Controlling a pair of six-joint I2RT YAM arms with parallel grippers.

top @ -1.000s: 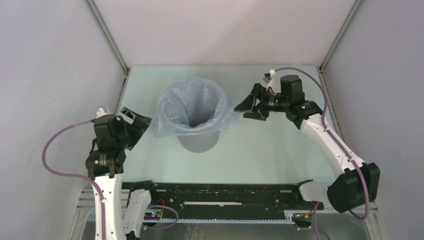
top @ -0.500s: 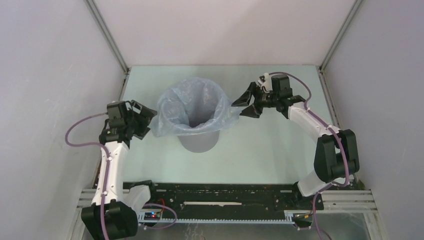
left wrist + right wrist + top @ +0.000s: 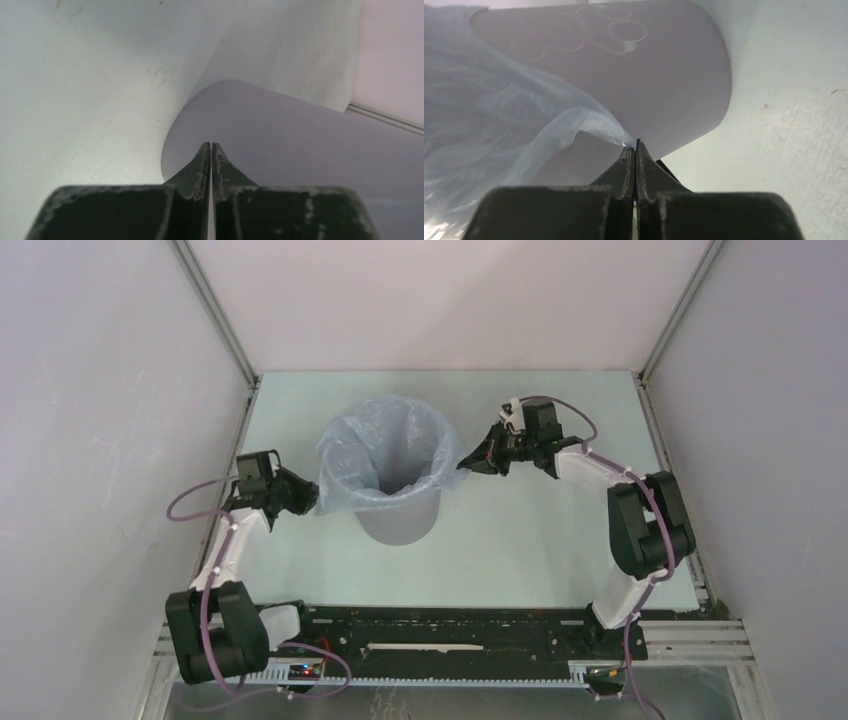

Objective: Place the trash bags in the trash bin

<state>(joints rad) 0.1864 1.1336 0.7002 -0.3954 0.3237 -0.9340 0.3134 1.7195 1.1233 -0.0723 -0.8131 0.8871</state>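
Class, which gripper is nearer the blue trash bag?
Right. The right gripper pinches the trash bag on the right of the bin; the left gripper sits shut on its left, no film visible there.

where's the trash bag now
The trash bag lines the grey bin at the centre of the top view, draped over its rim, one corner pinched by the right gripper.

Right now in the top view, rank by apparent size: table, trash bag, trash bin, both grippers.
1. table
2. trash bag
3. trash bin, mostly bag-covered
4. left gripper and right gripper: alike, unranked
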